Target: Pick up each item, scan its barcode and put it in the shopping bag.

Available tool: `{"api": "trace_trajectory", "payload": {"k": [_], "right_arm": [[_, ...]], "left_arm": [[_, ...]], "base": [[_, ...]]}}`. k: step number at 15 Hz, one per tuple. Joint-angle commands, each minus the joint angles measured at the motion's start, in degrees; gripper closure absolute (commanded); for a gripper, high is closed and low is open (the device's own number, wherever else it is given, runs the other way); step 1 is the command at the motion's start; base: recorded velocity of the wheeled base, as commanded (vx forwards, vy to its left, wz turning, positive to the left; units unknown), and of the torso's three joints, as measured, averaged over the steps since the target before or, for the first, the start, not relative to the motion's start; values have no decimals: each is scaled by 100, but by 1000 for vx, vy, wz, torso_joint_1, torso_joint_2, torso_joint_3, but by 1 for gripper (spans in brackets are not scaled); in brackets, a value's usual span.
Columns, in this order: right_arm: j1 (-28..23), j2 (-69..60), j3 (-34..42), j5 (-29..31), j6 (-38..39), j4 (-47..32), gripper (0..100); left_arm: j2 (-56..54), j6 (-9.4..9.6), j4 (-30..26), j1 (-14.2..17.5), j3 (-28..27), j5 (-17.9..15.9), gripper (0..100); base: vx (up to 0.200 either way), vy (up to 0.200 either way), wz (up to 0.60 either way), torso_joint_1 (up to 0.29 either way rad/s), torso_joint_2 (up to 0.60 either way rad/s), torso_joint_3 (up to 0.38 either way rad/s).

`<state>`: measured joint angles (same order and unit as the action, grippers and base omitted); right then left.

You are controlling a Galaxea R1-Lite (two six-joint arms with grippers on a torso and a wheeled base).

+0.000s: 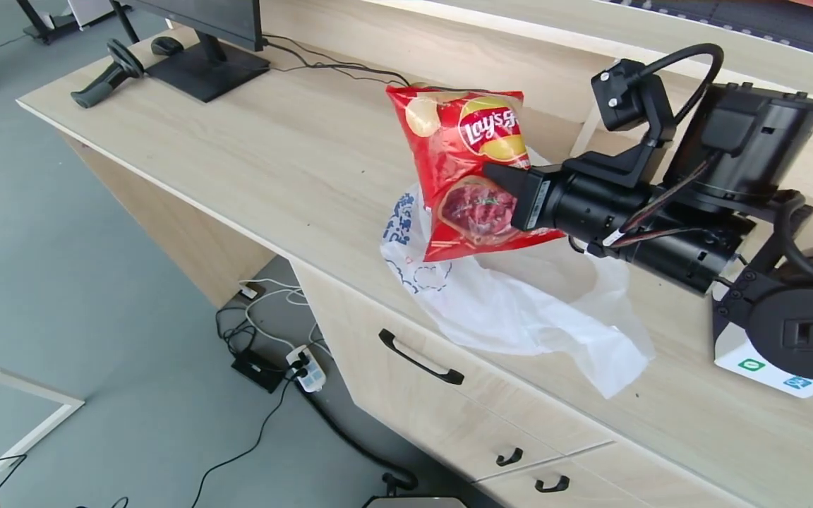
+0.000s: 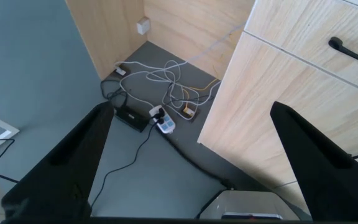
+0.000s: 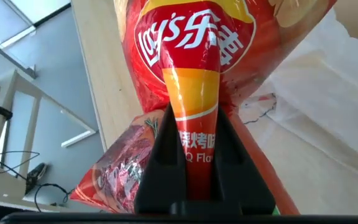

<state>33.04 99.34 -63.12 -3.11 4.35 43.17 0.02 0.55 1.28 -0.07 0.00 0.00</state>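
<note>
While the chip bag (image 1: 466, 176) hangs in the air over the table (image 1: 272, 155), pinched at its side by the right pincer (image 1: 512, 194), the step in hand is judged to be the drop into the shopping bag (image 1: 519, 310). That bag lies limp and crumpled below the packet, near the table's front edge. For a clean drop, the packet should be lowered close to the slack plastic and steered into the opening before the grip is eased, since so light a packet could slide off. One chip bag, one shopping bag, one handheld scanner (image 1: 106, 74) and one monitor (image 1: 202, 42) are counted, the last two side by side at the far left.

From the left wrist, the left pincer (image 2: 191, 112) is seen spread wide and empty above the floor, beside the drawer fronts. One power strip (image 2: 163, 124) is counted.

From the right wrist, two fingers (image 3: 160, 165) are seen clamped on a fold of the chip bag (image 3: 191, 37), with the shopping bag (image 3: 328, 81) behind.
</note>
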Motion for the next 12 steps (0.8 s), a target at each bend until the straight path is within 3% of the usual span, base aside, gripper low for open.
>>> {"api": "trace_trajectory", "payload": {"k": [1, 4, 6, 12], "right_arm": [[-122, 59, -192, 91, 83, 16, 100], [-544, 24, -113, 188, -110, 175, 100], [-799, 41, -77, 284, -752, 456, 100], [-772, -99, 696, 249, -1314, 807, 100]], "left_arm": [[6, -2, 4, -1, 0, 0, 0], [6, -2, 4, -1, 0, 0, 0], [6, -2, 4, -1, 0, 0, 0], [6, -2, 4, -1, 0, 0, 0]], "base": [[0, 0, 0, 0, 0, 0], [0, 0, 0, 0, 0, 0], [0, 0, 0, 0, 0, 0], [0, 0, 0, 0, 0, 0]]}}
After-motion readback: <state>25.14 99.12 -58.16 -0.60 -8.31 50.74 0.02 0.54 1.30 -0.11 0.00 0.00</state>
